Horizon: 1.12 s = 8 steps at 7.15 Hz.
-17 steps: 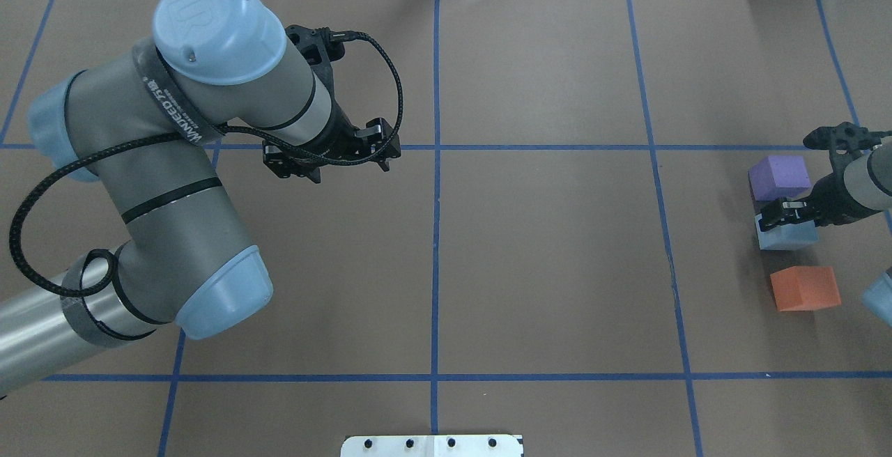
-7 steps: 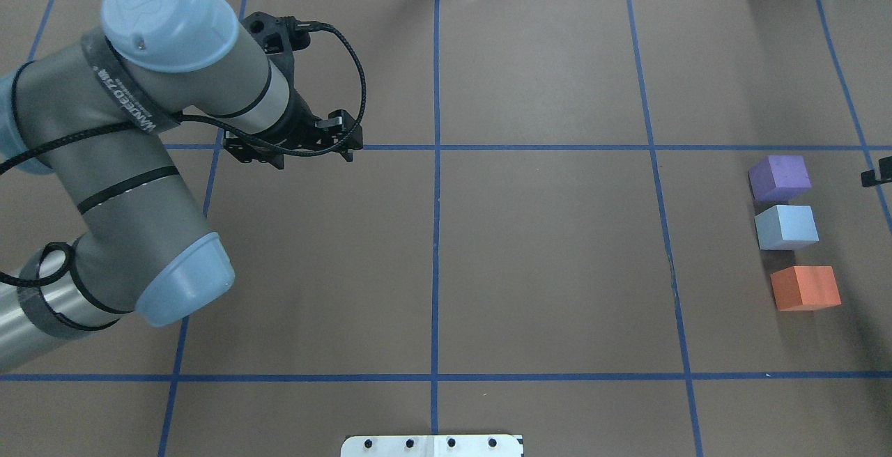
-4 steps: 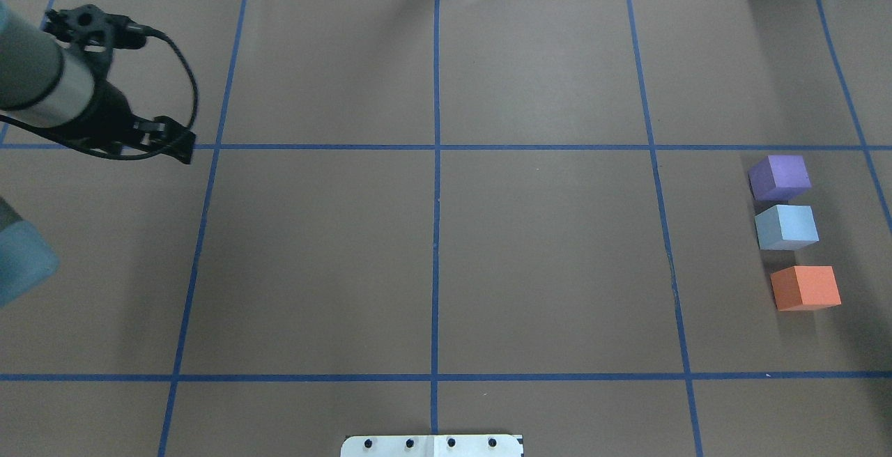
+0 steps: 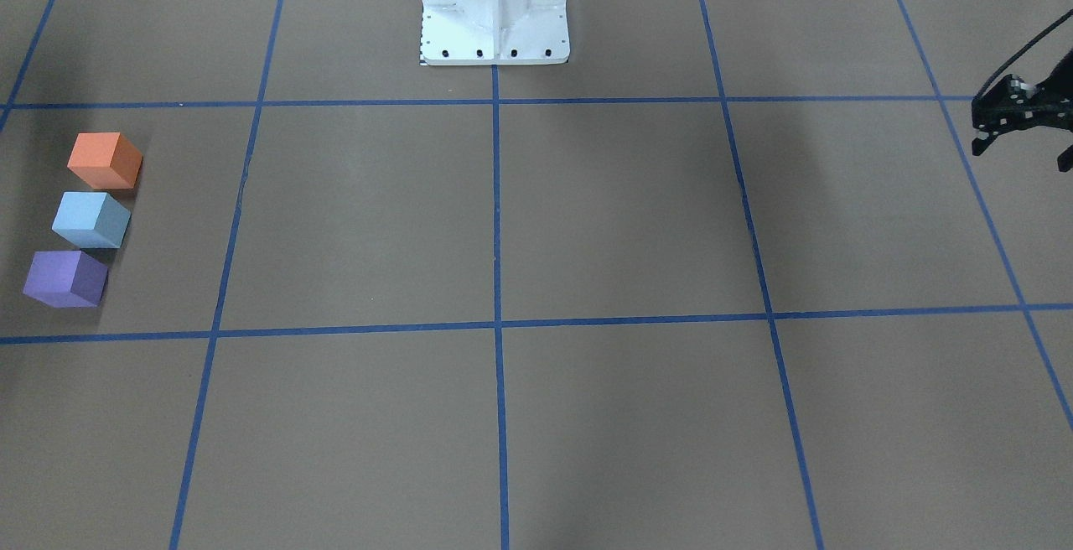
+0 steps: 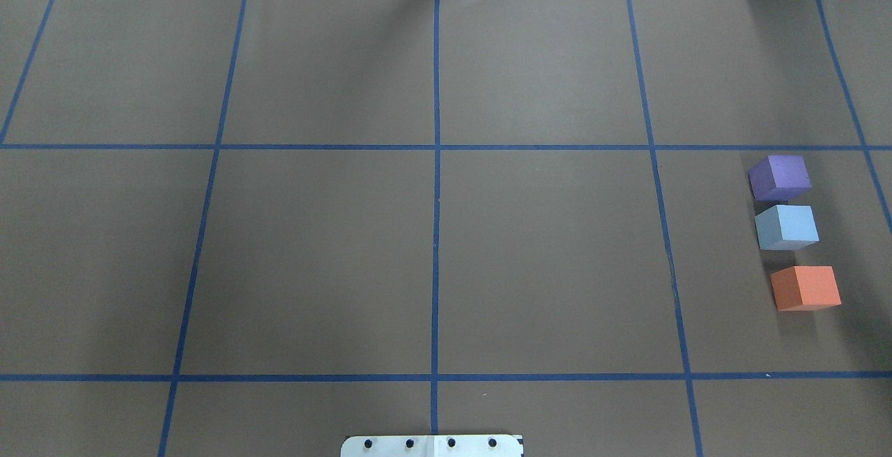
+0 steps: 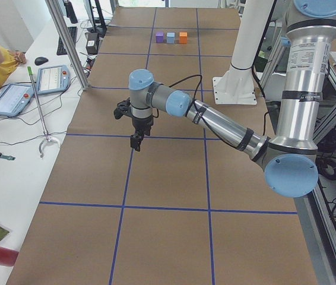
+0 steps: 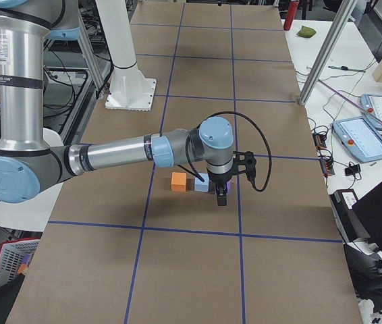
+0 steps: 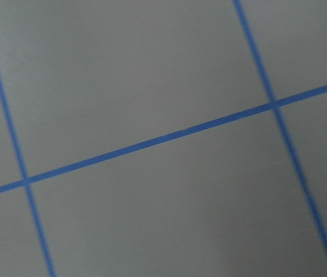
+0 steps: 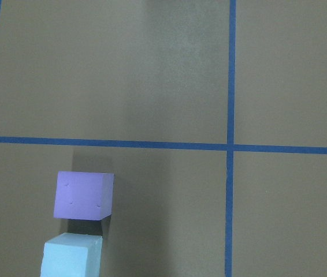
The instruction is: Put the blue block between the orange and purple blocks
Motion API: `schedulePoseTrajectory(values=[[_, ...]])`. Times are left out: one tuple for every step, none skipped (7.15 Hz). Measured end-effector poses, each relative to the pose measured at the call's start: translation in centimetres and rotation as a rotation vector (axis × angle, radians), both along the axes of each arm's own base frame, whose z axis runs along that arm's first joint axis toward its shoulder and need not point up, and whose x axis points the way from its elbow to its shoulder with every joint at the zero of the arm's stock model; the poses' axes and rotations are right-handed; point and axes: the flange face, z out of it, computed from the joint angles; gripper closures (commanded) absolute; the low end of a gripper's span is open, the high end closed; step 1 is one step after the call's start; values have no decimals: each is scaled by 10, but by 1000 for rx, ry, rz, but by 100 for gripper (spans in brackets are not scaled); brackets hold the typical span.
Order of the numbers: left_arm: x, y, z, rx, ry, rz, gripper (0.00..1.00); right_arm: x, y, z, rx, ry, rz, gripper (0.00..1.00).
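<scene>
The blue block (image 5: 786, 227) sits on the tabletop (image 5: 543, 255) between purple (image 5: 780, 177) and orange (image 5: 806, 288), so I should lift clear without brushing it; left fingers (image 4: 982, 141) are spread, right fingers (image 7: 221, 197) I cannot tell.

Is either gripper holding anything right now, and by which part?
Nothing is held: the blue block, purple block and orange block all sit free on the table.

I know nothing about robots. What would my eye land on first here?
Three coloured cubes stand in a row at the robot's right end of the table: the purple block, the blue block in the middle, and the orange block. Next come the blue tape lines gridding the brown table, and the big grey left arm reaching over it.
</scene>
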Motion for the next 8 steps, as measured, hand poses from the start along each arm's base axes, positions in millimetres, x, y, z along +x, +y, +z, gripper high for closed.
schedulePoseTrajectory(values=[[-9, -1, 8, -7, 6, 3, 0, 3, 3, 6, -4, 25, -1, 0], [-13, 1, 21, -34, 5, -4, 0, 4, 8, 14, -8, 35, -11, 0], [-15, 10, 37, -63, 1, -7, 0, 4, 11, 17, -5, 35, -24, 0], [-17, 17, 47, -80, -3, -6, 0, 2, 11, 16, 1, 30, -33, 0], [-19, 19, 56, -91, -6, -5, 0, 0, 10, 16, 3, 28, -41, 0], [-24, 19, 61, -96, -7, -9, 0, -2, 9, 16, 4, 28, -48, 0], [-37, 18, 70, -96, -10, -15, 0, -7, 7, 15, 9, 28, -58, 0], [-54, 17, 84, -93, -11, -12, 0, -13, 5, 14, 10, 27, -72, 0]])
